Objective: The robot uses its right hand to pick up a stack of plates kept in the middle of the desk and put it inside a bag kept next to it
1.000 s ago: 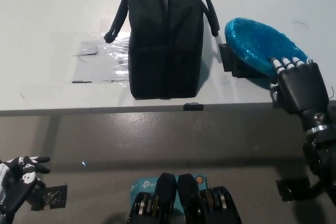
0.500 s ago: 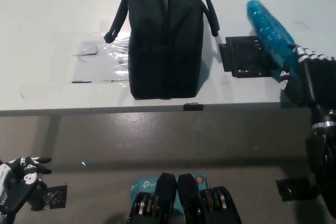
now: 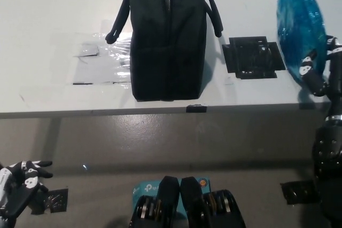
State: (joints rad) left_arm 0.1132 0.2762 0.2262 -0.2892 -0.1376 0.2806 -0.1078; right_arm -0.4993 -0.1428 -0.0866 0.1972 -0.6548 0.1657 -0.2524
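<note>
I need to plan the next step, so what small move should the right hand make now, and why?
Probably carry the plates left, over the bag's top. The right hand grips them tilted on edge, lifted off the black mat, right of the bag.

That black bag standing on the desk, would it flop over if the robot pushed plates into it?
The black bag stands upright unaided, so it seems fairly stiff. It is tall and narrow, so a sideways push might tip it. Its handles droop, so they look floppy.
</note>
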